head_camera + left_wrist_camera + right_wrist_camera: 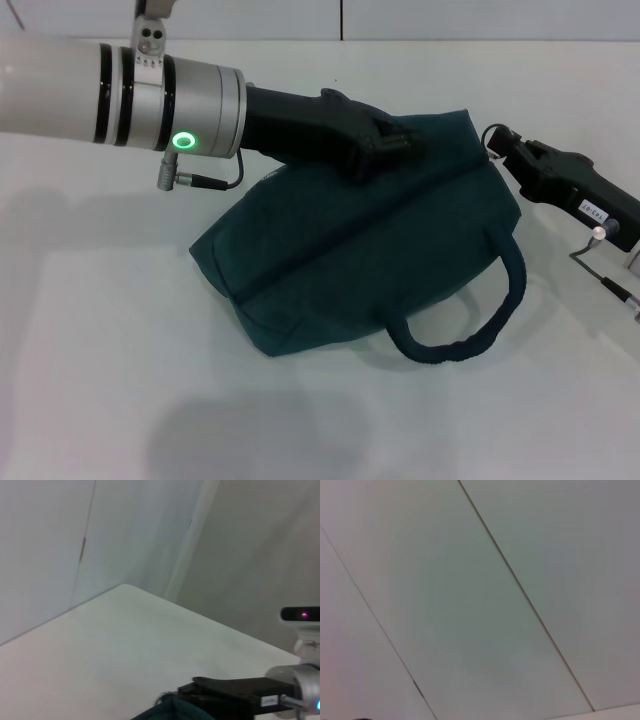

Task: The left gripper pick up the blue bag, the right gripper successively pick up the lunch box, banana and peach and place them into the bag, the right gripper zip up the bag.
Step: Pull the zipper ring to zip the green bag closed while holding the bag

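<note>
Blue bag sits mid-table, right gripper seemingly at its corner.

One blue bag lies on one counter, with one loop handle showing. Two pincers: left pincer, right pincer.

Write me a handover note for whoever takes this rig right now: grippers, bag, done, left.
Left gripper: on the top of the blue bag, at its upper edge; fingers not readable.
Right gripper: at the bag's right end by the zipper's end; grip not readable.
Blue bag: lying tilted on the white table, one loop handle hanging out front; the zipper line looks closed across the top.
Lunch box, banana, peach: none in view, presumably inside the bag.
Done: packing and zipping appear finished.
Left: confirm the zip is fully shut, then release.
</note>
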{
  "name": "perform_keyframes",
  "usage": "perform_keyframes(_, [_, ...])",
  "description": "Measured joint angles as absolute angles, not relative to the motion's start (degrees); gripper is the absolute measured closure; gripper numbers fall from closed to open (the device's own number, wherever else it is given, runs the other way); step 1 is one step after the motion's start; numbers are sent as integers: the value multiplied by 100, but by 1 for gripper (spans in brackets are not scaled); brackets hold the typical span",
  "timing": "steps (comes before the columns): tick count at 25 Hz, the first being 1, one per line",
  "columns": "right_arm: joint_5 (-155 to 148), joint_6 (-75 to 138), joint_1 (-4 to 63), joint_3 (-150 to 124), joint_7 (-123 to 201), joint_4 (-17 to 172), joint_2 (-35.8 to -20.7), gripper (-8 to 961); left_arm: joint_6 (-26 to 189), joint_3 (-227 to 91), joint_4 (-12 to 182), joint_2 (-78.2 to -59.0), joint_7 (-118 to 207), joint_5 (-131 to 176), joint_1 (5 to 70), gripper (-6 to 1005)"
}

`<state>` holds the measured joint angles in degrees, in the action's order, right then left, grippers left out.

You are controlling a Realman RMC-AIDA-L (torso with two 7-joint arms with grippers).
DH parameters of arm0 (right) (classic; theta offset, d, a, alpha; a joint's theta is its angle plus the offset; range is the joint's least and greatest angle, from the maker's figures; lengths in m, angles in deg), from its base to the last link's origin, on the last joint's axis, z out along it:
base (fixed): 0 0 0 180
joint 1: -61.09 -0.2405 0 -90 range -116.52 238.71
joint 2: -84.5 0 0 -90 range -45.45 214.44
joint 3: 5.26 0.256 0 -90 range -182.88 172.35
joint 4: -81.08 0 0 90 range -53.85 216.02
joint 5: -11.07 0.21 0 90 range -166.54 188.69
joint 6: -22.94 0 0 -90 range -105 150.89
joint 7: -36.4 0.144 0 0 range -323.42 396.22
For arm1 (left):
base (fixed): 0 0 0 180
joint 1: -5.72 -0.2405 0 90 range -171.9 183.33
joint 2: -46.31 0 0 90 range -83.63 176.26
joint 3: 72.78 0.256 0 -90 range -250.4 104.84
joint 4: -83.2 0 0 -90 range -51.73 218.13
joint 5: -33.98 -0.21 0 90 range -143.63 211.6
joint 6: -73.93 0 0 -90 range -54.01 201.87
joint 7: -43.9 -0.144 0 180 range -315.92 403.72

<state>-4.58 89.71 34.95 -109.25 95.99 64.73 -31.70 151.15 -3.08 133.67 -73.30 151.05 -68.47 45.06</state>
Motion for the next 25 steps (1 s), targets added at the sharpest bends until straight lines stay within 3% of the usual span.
perform_keyframes(10, [-404,8743,3482,-10915,9596,6555,-3170,919,15455,-362,13377,-7322,15146,-6830,4449,935])
perform_keyframes(25, [-434,8431,3355,-11136,9536,6510,-3168,913,15921,-390,13347,-7297,15165,-6546,4406,937])
